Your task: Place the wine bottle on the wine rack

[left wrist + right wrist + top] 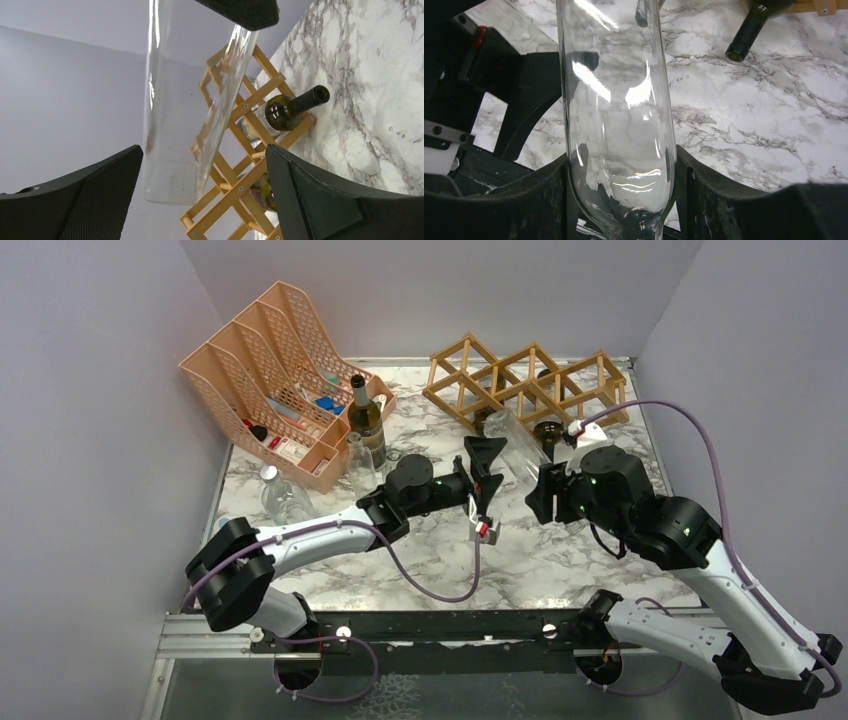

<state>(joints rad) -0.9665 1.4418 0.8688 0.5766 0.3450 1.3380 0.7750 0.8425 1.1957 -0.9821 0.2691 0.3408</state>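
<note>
Wine bottle (pixel 614 100) clamped in right tool (pixel 621 167), clear of spread left tool (pixel 205 172)

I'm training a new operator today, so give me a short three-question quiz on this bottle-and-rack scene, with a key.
1. Which hand grips the clear bottle: A) left, B) right, C) neither?
2. True or false: the wine rack holds no bottle.
3. Fill in: the left hand stands ____.

Key:
1. B. The right hand clamps it on both sides.
2. False. A dark bottle lies in one cell.
3. Open, with its fingers wide apart and away from the clear bottle.
</note>
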